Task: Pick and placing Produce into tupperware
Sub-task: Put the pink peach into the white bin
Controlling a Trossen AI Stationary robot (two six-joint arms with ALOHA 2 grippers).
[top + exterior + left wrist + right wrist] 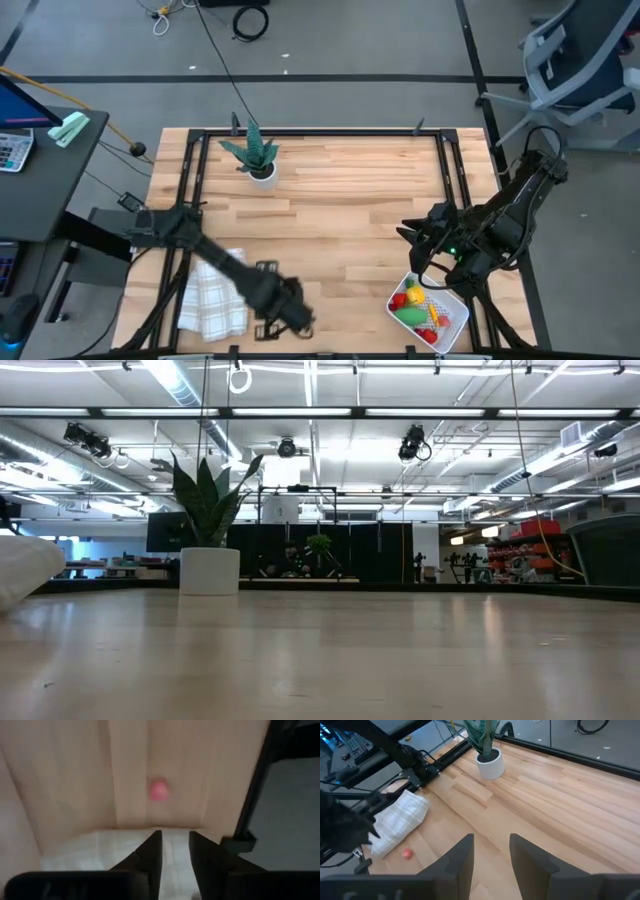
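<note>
The white tupperware sits at the table's near right and holds several toy produce pieces, among them green, yellow and red ones. One small pink piece lies on the wood beyond my left gripper's fingertips; it also shows in the right wrist view, beside the cloth. My left gripper hovers at the table's near edge, over the cloth's edge, fingers slightly apart and empty. My right gripper hangs above the table just behind the tupperware, open and empty.
A folded white checked cloth lies at the near left, under my left arm. A spiky green plant in a white pot stands at the far left. A black frame runs around the table. Bare wood lies in the middle.
</note>
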